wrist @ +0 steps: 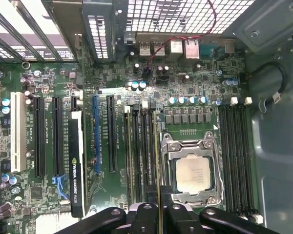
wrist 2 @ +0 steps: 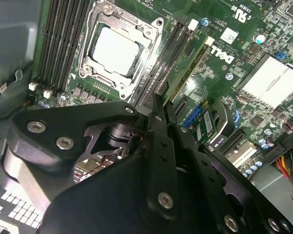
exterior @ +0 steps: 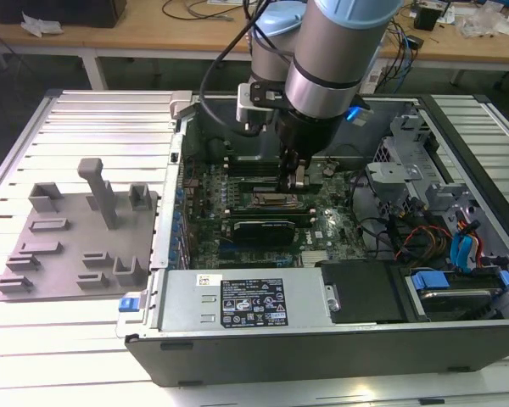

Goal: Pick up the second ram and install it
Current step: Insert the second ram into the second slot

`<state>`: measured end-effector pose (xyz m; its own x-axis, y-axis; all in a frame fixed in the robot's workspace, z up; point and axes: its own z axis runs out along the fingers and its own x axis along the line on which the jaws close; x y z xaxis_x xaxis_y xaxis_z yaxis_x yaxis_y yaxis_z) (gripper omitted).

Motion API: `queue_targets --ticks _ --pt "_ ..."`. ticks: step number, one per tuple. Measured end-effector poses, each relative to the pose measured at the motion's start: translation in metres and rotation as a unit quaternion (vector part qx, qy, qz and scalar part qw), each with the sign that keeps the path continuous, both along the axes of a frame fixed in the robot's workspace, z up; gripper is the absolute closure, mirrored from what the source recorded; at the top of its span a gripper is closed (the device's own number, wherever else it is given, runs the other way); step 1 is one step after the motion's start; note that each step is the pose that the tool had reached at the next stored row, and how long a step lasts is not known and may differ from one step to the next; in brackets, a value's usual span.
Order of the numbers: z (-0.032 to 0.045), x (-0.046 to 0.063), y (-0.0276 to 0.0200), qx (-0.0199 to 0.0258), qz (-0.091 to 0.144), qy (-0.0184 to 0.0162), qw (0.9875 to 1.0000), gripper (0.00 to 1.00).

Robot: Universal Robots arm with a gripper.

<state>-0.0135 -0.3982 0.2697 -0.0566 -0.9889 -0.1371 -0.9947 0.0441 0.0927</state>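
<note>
My gripper (exterior: 299,181) hangs inside the open computer case, right over the motherboard beside the CPU socket (exterior: 276,201). Its jaws are shut on the second ram (wrist: 159,181), a thin green stick seen edge-on in the first wrist view, running out from between the fingertips (wrist: 145,213) along the memory slots (wrist: 141,146) next to the socket (wrist: 193,174). In the second wrist view the ram's green face (wrist 2: 185,66) leads from the gripper (wrist 2: 161,105) along the slot bank. I cannot tell whether the stick touches a slot.
A grey holder tray (exterior: 76,233) with upright blocks lies on the slatted table at the exterior view's left. A black card (exterior: 256,227) stands in the board near the socket. Power supply (exterior: 246,301), drive cage (exterior: 407,170) and cables (exterior: 458,246) line the case.
</note>
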Motion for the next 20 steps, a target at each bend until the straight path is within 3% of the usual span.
queue_targets --ticks 14,17,20 --pt "-0.0298 -0.006 -0.0002 -0.0002 0.000 0.0000 1.0000 0.89" --pt "-0.0357 -0.006 -0.0002 -0.0059 0.000 0.0000 1.0000 0.89" --pt "-0.0388 -0.007 0.0000 -0.0063 0.000 0.0000 1.0000 0.89"
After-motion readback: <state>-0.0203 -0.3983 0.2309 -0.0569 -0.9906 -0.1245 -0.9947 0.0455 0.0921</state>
